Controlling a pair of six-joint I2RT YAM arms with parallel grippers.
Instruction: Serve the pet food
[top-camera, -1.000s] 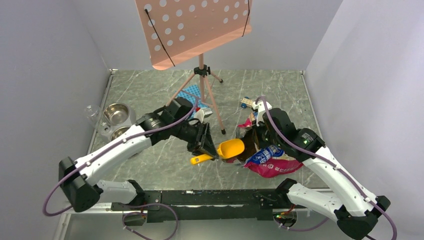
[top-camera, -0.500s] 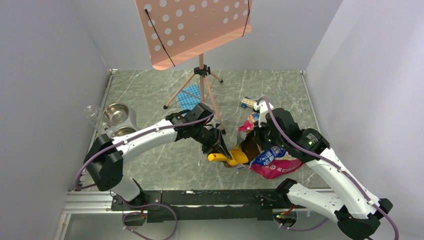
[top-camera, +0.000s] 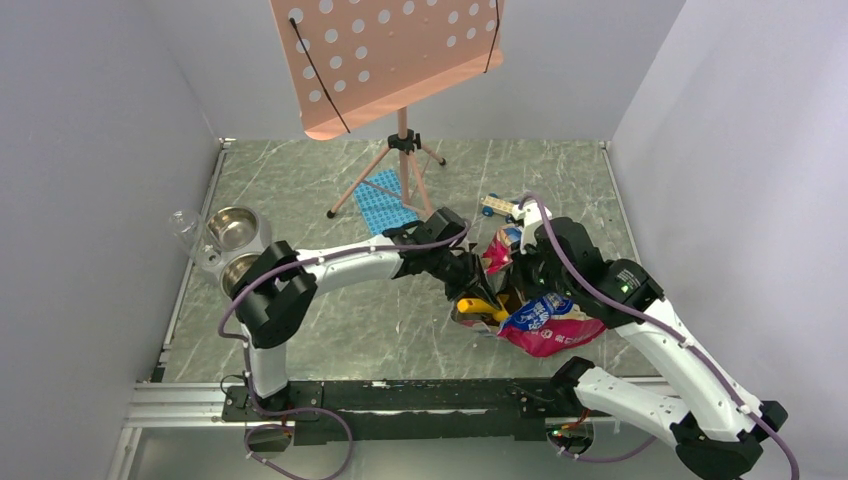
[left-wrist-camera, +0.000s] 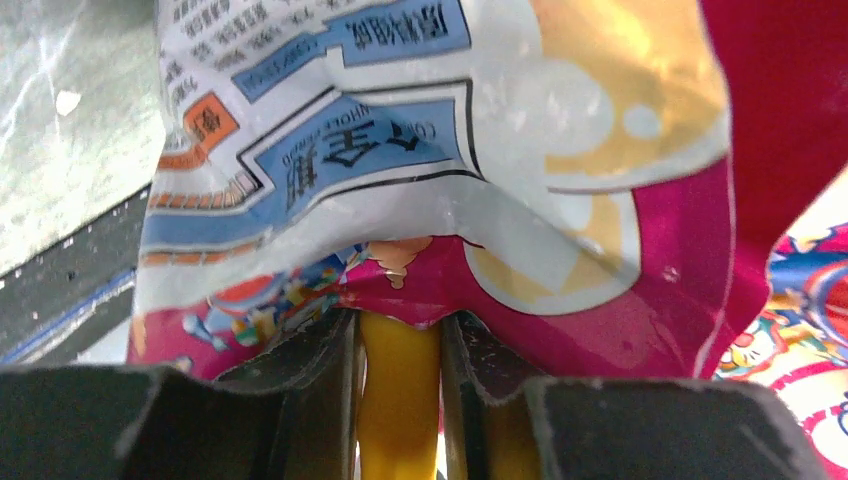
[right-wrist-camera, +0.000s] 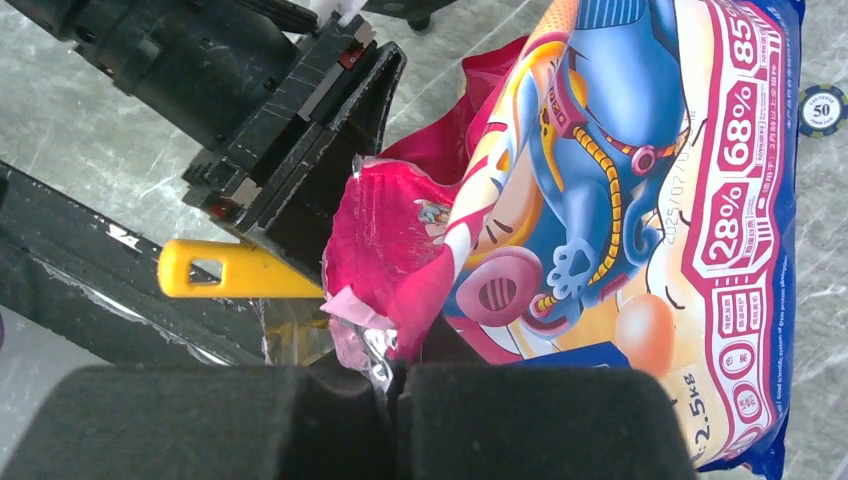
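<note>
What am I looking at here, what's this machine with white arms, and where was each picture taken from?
These are two robot arms bolted to a table, each ending in a two-finger gripper. One picture looks down from above; the other two come from cameras on the wrists. The left gripper is shut on a yellow scoop that goes into a pink-and-blue bag. The right gripper pinches the bag's edge. The food is out of sight. Also on the table: metal bowls, a music stand, a toy car and a blue mat.
</note>
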